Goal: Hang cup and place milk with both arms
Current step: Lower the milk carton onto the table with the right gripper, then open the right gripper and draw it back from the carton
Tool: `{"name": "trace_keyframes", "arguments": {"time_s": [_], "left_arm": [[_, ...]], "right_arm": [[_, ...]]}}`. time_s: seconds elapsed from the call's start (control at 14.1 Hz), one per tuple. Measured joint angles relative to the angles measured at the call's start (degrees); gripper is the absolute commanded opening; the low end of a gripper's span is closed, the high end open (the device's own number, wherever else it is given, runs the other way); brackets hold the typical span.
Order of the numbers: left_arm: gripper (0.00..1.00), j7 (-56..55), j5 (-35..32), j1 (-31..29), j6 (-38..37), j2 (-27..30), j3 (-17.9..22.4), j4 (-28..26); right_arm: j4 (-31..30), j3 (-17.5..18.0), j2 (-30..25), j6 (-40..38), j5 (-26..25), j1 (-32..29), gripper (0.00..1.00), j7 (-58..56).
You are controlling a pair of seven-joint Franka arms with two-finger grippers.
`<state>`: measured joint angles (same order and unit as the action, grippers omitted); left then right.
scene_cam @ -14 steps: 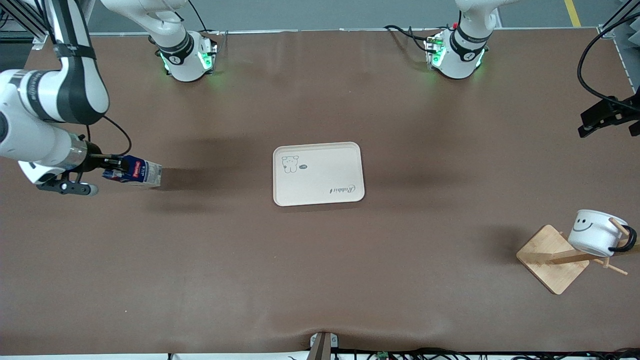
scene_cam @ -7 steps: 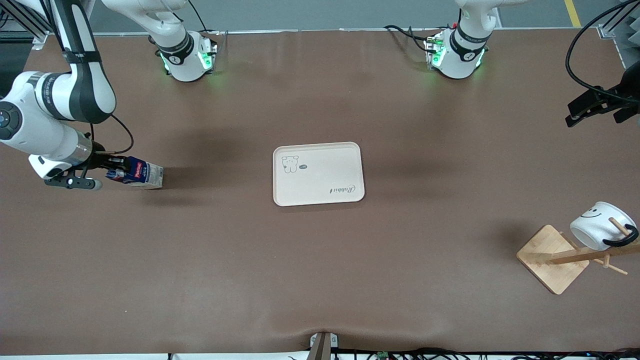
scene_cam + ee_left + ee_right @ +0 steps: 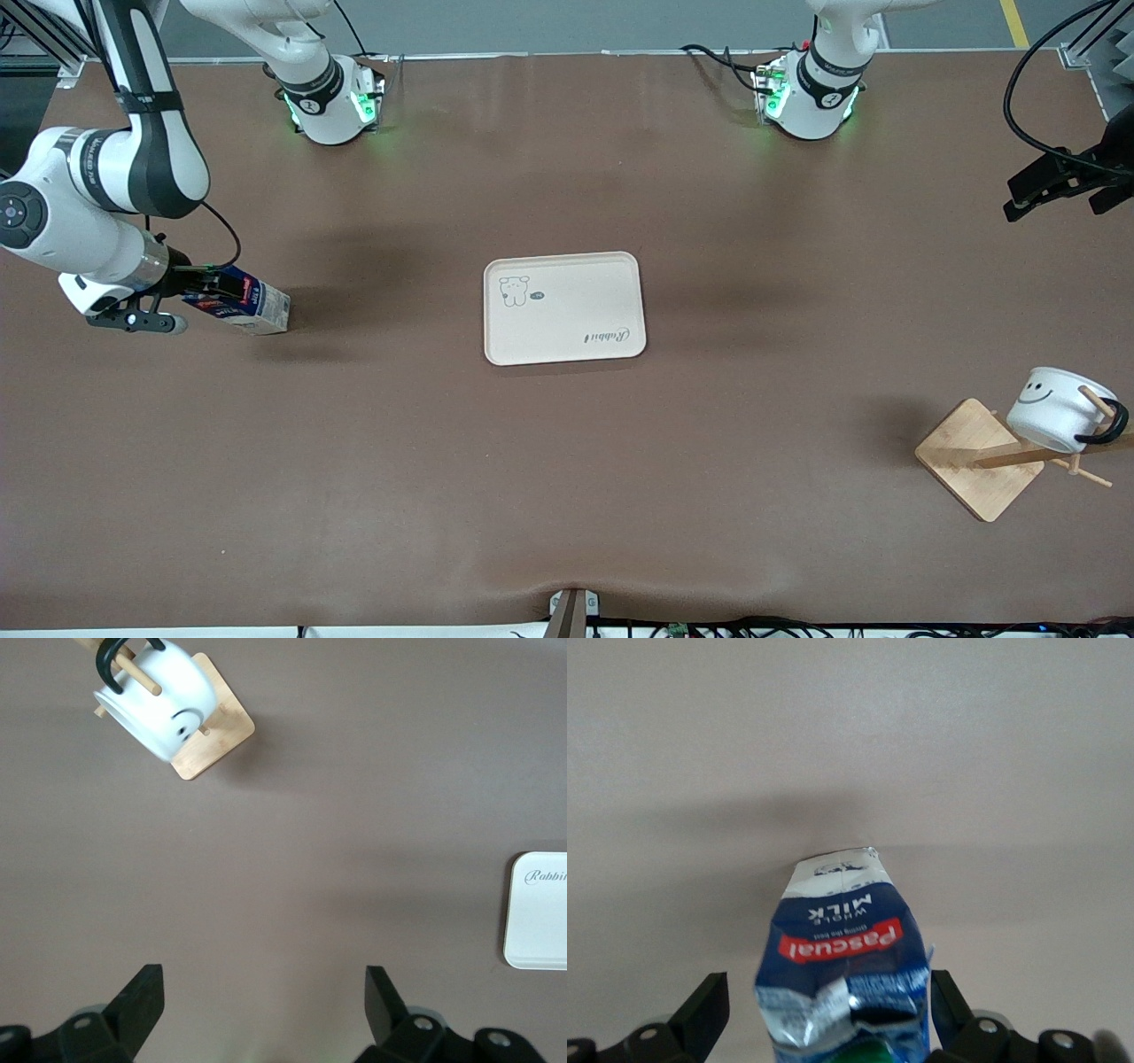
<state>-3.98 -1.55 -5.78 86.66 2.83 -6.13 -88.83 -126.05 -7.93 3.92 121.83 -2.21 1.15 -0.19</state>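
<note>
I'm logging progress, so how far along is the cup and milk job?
Done: the cup hangs on the rack, and the left gripper is open, up off it. In hand: the milk sits between the open right gripper's fingers, on the table, not on the tray. Left: backing the right gripper away from the milk.

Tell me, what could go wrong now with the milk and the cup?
1. The milk sits between the fingers of the open right tool, very close to one, and not on the tray. Pulling away might knock it over.
2. The cup hangs tilted by its handle on the wooden rack. A bump might slip it off. The open left tool hovers over the left arm's end of the table.
</note>
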Motion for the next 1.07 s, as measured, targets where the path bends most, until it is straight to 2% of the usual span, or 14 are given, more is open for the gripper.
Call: {"name": "trace_keyframes", "arguments": {"time_s": [0.36,0.5,1.07], "left_arm": [[1.00,-0.24,0.00,0.21,-0.11,0.00,0.00,-0.21],[1.00,-0.30,0.00,0.21,0.03,0.00,0.00,-0.21],[1.00,-0.47,0.00,-0.04,1.48,0.17,0.79,-0.12]], "right_arm": [[0.14,0.01,0.00,-0.79,0.00,0.00,1.00,0.00],[2.31,0.13,-0.07,-3.82,0.00,0.00,1.00,-0.01],[32.15,1.61,-0.99,-29.23,0.10,3.60,1.00,-0.15]]}}
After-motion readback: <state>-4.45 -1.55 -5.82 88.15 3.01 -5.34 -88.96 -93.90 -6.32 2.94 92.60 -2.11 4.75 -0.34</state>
